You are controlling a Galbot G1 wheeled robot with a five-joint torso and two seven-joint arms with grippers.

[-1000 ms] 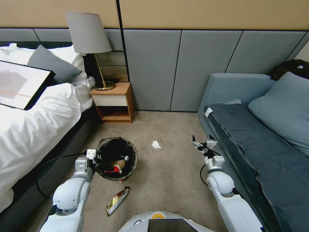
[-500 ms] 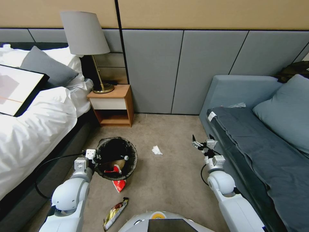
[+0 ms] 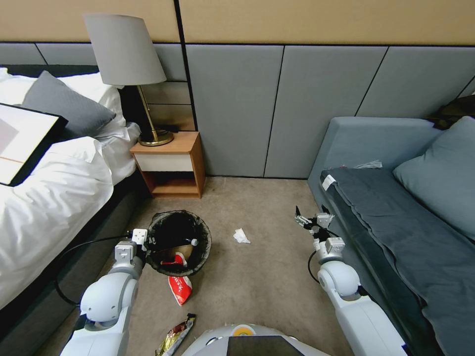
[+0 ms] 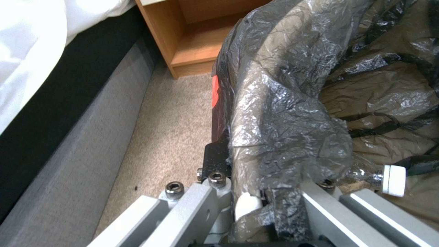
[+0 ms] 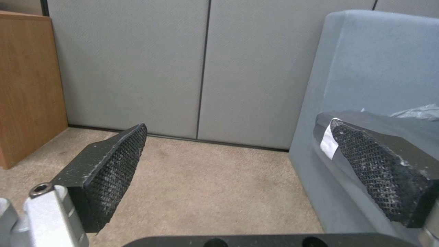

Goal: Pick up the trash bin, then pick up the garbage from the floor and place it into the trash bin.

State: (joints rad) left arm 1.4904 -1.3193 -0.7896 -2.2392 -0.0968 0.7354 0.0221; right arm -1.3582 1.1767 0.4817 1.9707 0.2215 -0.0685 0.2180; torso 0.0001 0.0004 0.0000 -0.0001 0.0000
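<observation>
The trash bin (image 3: 179, 225), round and lined with a crinkled black bag, hangs at my left side. My left gripper (image 3: 147, 242) is shut on its near rim; the left wrist view has the fingers (image 4: 215, 192) clamped over the bag-covered rim (image 4: 274, 137). Inside the bin lie a clear bottle with a white cap (image 4: 393, 175) and some wrappers (image 3: 174, 259). Garbage on the carpet: a red-and-white wrapper (image 3: 179, 288) just below the bin, a gold foil wrapper (image 3: 174, 337) near my base, and a crumpled white tissue (image 3: 241, 236) between the arms. My right gripper (image 3: 309, 220) (image 5: 240, 132) is open and empty beside the sofa.
A bed (image 3: 44, 198) with white bedding runs along the left. A wooden nightstand (image 3: 170, 165) with a lamp (image 3: 126, 54) stands by the grey wall. A grey-blue sofa (image 3: 396, 212) lines the right. Carpet lies between them.
The whole view has shifted: the tissue and gold wrapper slid toward the bottom edge while bin and arms kept their place. The red-and-white wrapper has come out from under the bin.
</observation>
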